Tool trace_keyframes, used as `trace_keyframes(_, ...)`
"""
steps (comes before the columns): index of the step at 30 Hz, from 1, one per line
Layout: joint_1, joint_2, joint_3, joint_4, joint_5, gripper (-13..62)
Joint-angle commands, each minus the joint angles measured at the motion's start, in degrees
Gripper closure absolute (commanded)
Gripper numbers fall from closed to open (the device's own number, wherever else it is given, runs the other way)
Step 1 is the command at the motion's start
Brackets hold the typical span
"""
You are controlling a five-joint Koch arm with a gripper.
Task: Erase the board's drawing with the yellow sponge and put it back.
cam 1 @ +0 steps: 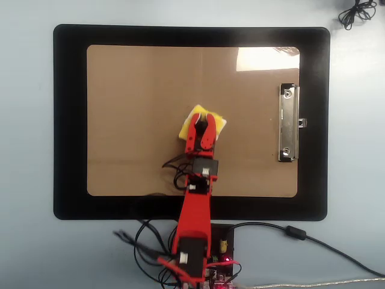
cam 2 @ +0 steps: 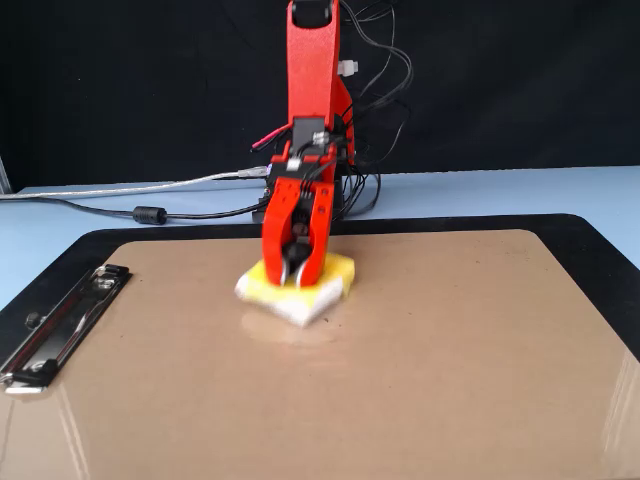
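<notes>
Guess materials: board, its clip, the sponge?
The board: likely hardboard or fibreboard, an even brown with a semi-gloss finish that mirrors the light in both views. The clip: silver, shiny, looks like metal. The yellow sponge: soft-looking matte foam with a white layer beneath, held by the gripper.

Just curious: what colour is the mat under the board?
Black; the overhead view shows it best.

A large brown rectangular clipboard (cam 1: 138, 90) with rounded corners and a silver metal clip on its right short edge in the overhead view lies flat, and a small square yellow sponge (cam 1: 216, 122) with a white layer underneath sits rotated near its middle.
</notes>
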Motion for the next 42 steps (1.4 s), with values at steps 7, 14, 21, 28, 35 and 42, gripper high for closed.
trace_keyframes(7,-2.8,-1.1,2.6,-1.2,-3.9,57.4)
trace_keyframes(14,-7.5,23.2,27.2,-1.0,-4.9,57.4)
trace_keyframes(21,-7.2,1.6,6.4,-1.8,-5.0,57.4)
trace_keyframes(28,-7.1,-0.3,5.9,-2.7,-5.0,57.3)
trace_keyframes(35,-9.6,18.5,14.7,3.6,-5.2,57.4)
trace_keyframes(42,-25.2,36.8,7.6,28.0,-17.7,57.4)
